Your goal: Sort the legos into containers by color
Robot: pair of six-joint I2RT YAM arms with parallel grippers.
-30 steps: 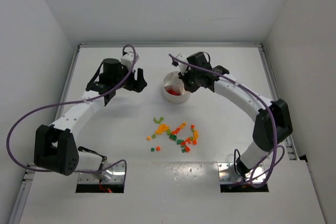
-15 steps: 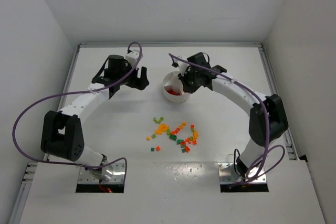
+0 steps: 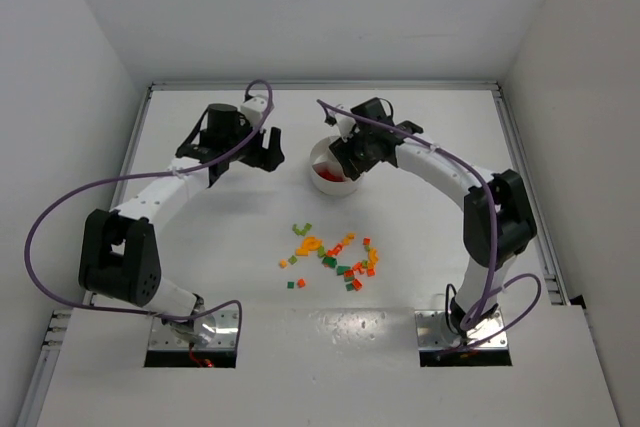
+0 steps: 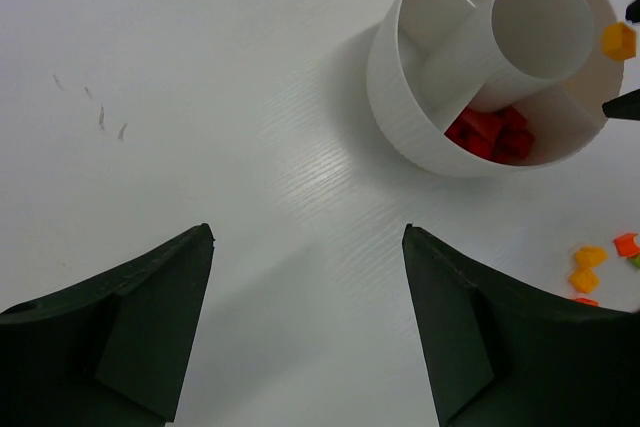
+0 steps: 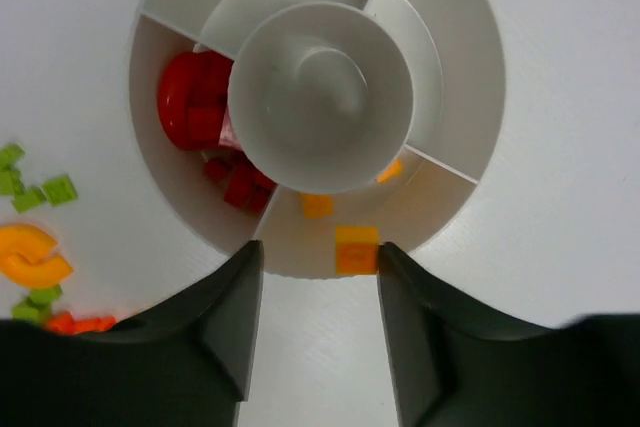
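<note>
Tabletop (image 5: 560, 197) dish (image 5: 462, 65) holds red bricks (image 5: 200, 107), orange bricks (image 5: 317, 206) (separate wedges).

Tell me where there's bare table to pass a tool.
Bare table between the left tool and the dish, and the strip from dish to loose bricks. Crowded: those bricks, and the dish under the right tool.

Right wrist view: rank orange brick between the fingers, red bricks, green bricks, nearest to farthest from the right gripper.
1. Orange brick: between the open fingers of the right gripper, at the near rim of the dish.
2. Red bricks: in the dish's left compartment.
3. Green bricks: on the table, far left, outside the dish.
</note>
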